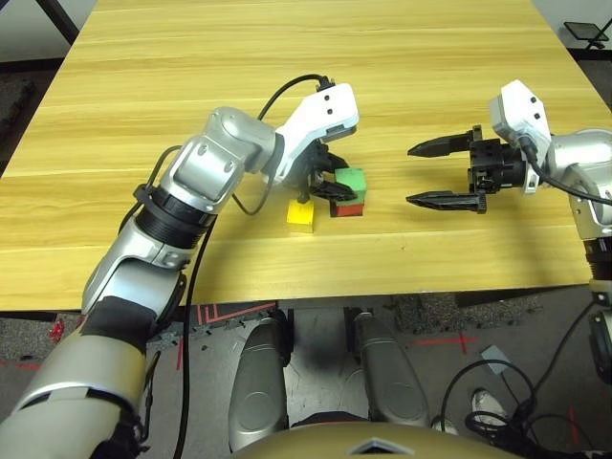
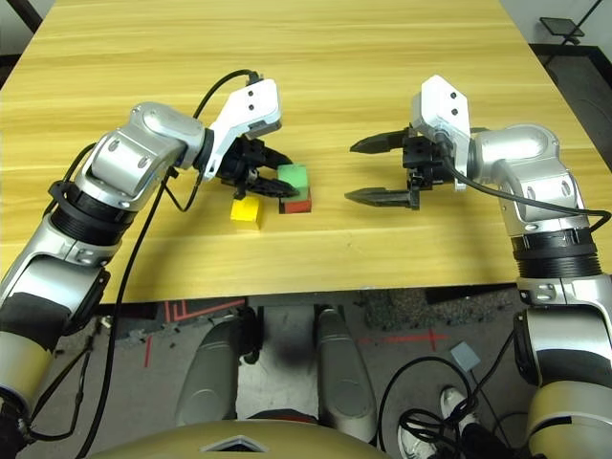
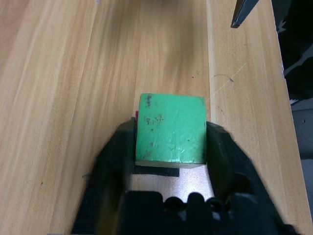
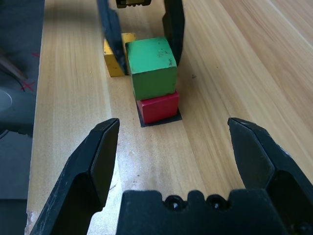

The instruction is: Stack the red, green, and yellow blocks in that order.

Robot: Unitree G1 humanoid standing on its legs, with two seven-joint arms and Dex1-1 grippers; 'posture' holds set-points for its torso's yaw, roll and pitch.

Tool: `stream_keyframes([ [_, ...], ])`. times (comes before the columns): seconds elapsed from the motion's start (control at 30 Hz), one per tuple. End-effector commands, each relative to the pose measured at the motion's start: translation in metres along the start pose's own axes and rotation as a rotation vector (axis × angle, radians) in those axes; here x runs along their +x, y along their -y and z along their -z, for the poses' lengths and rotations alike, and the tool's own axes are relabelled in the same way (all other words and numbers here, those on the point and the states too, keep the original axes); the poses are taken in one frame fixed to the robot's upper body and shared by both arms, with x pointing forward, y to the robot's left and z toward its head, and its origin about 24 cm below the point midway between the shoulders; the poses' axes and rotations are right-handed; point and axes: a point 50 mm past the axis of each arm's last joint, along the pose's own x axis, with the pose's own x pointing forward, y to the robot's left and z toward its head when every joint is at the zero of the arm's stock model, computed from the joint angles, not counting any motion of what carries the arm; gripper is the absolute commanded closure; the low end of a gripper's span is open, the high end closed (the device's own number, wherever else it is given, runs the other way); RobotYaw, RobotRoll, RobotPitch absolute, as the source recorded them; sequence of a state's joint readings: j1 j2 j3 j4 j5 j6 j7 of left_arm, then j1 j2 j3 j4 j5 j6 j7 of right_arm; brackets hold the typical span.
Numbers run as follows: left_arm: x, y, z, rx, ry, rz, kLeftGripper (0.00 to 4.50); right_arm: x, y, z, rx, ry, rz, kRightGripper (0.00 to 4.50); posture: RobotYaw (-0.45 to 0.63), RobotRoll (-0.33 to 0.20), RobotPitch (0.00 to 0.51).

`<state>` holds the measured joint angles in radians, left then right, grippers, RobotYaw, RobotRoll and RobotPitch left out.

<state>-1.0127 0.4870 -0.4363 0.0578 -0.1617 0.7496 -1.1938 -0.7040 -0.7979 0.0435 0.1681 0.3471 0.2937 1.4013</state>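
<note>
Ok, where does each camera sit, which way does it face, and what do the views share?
Head eyes: look down over both forearms at the table; left gripper around the green block on the red block, yellow block beside.
Left wrist: along its fingers flanking green.
Right wrist: between open right gripper fingers toward the stack.
Shared: green block.

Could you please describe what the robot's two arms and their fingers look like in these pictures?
Both arms have rounded silver shells with black ribbed bands at the joints and black padding nearer the body. A white housing sits at each wrist, with a black cable looping from it along the arm. The left gripper and right gripper are black, each with two tapered, pointed fingers on a black base.
</note>
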Motion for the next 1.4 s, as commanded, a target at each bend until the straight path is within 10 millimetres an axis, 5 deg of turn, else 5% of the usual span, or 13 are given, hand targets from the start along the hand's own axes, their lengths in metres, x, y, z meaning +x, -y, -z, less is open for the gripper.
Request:
stream_keyframes([
  [0.03,-0.001,0.004,-0.006,0.009,0.022,0.006,0.43,-0.001,0.0,-0.002,-0.008,0.008,-0.002,0.0,0.04,0.038,0.256],
  [0.07,-0.003,0.003,-0.012,0.006,0.051,-0.01,0.05,-0.001,0.0,-0.002,-0.007,0.007,-0.001,0.0,0.04,0.039,0.255],
  [0.27,-0.026,0.004,-0.022,0.023,0.093,-0.041,0.01,-0.002,0.002,-0.002,-0.008,0.008,0.002,0.0,0.05,0.033,0.252],
  [0.43,-0.065,0.015,0.013,0.08,-0.084,0.026,0.01,-0.002,0.003,-0.003,-0.009,0.005,-0.003,0.0,0.06,0.028,0.25],
  [0.6,-0.081,0.017,0.037,0.075,-0.17,0.042,0.01,-0.002,0.005,-0.004,-0.01,0.003,-0.005,0.0,0.07,0.023,0.25],
  [1.07,-0.058,0.014,0.056,0.027,-0.124,0.003,0.01,-0.005,0.008,-0.007,-0.019,-0.008,-0.012,0.0,0.06,-0.001,0.249],
  [1.4,-0.039,0.029,0.067,0.004,-0.125,0.069,0.01,-0.007,0.006,-0.007,-0.012,-0.011,-0.005,0.0,0.04,-0.005,0.249],
])
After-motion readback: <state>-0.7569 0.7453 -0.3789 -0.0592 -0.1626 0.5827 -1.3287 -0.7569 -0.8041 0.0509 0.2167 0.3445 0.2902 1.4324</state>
